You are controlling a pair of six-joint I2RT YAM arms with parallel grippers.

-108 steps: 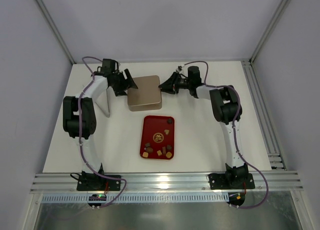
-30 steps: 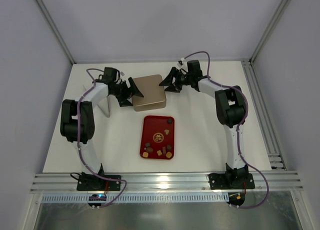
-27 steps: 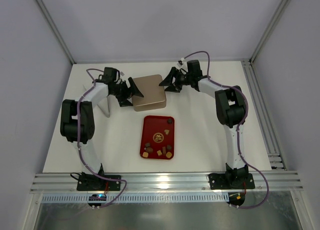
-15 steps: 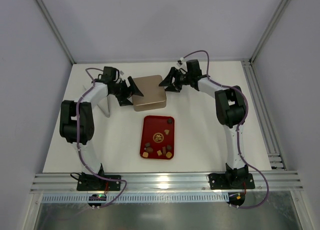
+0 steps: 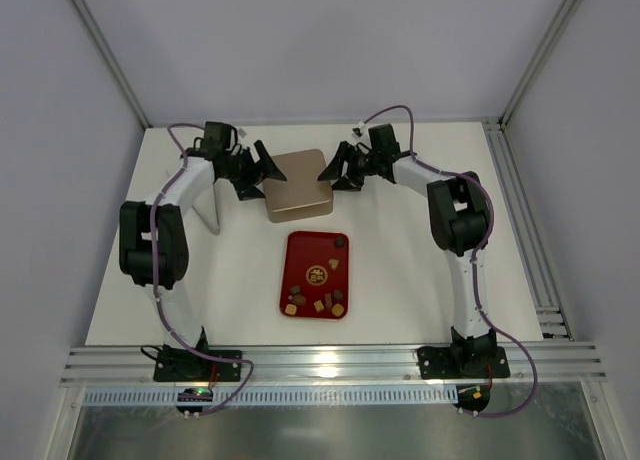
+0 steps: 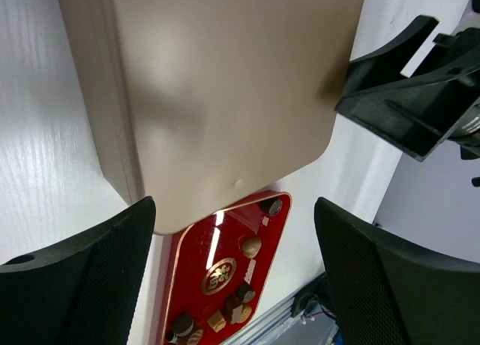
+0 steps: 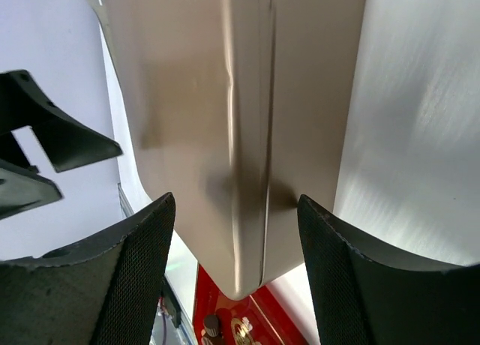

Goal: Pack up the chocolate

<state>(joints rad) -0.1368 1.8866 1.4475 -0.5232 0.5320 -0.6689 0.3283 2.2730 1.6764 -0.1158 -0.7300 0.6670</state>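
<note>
I find the left claw [image 5: 262, 170] spread wide at the left edge of the closed golden tin [image 5: 298, 185]. The right claw [image 5: 337, 168] is spread at its right edge. I cannot confirm contact. The chocolate [image 5: 318, 305] lies scattered on the red tray [image 5: 300, 248], which sits on the worktop [image 5: 400, 270] just in front of the tin.

Gold-brown sq. tin [image 5: 297, 185] sits twd 12 o'clock on white counter [image 5: 400, 280]. Red tray [image 5: 300, 255] lies just at its 6 o'clock, near ctr. Pale flat panel [image 5: 213, 208] lies flat at tin's 9 o'clock.
</note>
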